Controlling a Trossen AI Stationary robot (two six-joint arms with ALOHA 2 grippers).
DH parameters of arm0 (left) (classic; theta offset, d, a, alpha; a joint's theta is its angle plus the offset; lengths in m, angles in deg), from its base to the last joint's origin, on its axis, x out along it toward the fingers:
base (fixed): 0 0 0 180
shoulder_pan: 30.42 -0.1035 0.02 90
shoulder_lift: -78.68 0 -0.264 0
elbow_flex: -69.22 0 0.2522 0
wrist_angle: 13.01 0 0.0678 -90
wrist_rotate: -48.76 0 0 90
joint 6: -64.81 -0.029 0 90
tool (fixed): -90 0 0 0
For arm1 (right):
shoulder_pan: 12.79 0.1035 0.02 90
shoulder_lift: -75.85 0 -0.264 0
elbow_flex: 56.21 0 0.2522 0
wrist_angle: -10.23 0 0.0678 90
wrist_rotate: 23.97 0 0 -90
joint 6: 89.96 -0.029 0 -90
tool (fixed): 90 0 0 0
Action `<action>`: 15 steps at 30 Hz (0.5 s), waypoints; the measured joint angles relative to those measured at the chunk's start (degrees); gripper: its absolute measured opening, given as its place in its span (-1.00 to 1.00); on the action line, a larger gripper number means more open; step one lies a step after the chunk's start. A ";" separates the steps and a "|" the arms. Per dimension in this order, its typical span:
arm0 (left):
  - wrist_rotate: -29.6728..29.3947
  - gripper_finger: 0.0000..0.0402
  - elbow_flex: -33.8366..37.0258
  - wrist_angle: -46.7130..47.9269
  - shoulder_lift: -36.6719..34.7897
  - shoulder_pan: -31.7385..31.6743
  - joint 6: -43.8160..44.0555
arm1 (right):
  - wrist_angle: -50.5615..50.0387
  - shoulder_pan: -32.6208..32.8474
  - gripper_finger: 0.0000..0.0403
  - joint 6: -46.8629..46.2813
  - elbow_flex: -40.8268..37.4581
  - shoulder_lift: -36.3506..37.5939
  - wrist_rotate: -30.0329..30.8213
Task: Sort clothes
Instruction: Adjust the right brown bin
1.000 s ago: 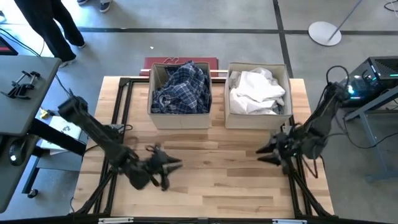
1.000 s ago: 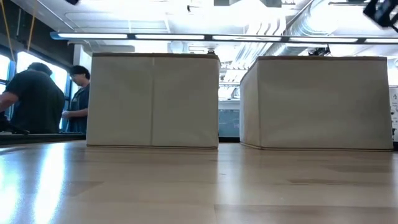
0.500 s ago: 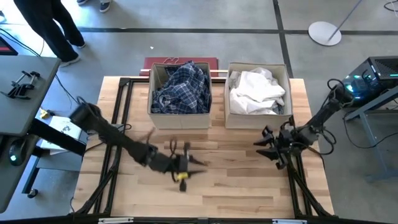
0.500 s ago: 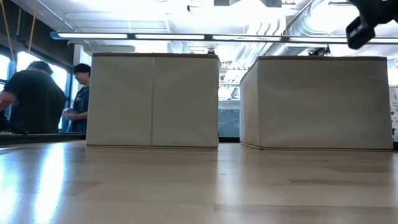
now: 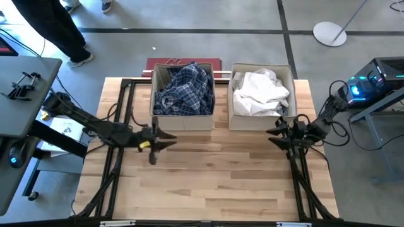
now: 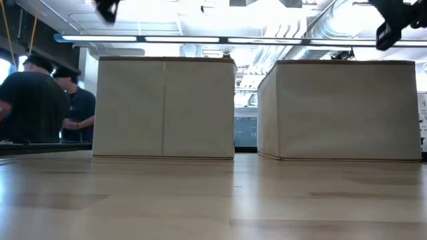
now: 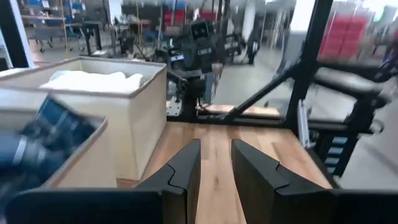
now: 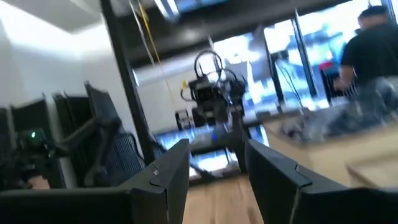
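Note:
A blue plaid shirt (image 5: pixel 183 88) fills the left beige box (image 5: pixel 182 121), and white clothes (image 5: pixel 260 91) fill the right beige box (image 5: pixel 260 123). Both boxes stand at the table's far side. My left gripper (image 5: pixel 167 140) hovers just in front of the left box, pointing toward the table's right, open and empty (image 7: pixel 216 155). My right gripper (image 5: pixel 273 133) hovers in front of the right box's right corner, pointing toward the table's left, open and empty (image 8: pixel 217 155). In the left wrist view the plaid shirt (image 7: pixel 56 124) and the white clothes (image 7: pixel 93 81) show inside their boxes.
Bare wooden tabletop (image 5: pixel 214 176) lies in front of the boxes. A black metal frame (image 5: pixel 123 94) runs along the table's left and right sides. People (image 6: pixel 40 100) stand beyond the table on the left. A side table (image 5: pixel 25 82) stands at the left.
My left gripper has swung from the table's near middle toward the far edge, up to the front of the left box. My right gripper has moved toward the far edge, closer to the right box. The clothes have stayed in their boxes.

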 joint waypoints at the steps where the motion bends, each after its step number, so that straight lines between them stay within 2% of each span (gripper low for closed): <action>1: 0.01 -0.60 3.38 -3.48 -1.91 0.19 0.40 | -5.75 0.00 -0.28 -2.08 1.13 2.11 0.53; 3: 0.79 -0.60 8.87 -9.85 -5.48 0.44 1.23 | -17.62 0.00 -0.28 -6.53 4.06 5.43 0.64; 5: 2.15 -0.60 13.04 -11.85 -8.88 0.36 1.35 | -26.62 -0.02 -0.28 -10.54 7.14 6.14 0.84; 10: 1.92 -0.60 19.07 -8.03 -17.63 -4.87 1.14 | -43.76 0.00 -0.28 -14.49 13.07 5.00 0.88; 14: 8.57 -0.60 21.41 -2.63 -25.21 -13.20 1.93 | -50.00 -0.02 -0.28 -17.15 14.83 5.50 1.47; 15: 10.43 -0.60 21.62 -1.29 -27.22 -15.13 2.56 | -50.22 -0.04 -0.28 -17.12 14.79 5.68 0.01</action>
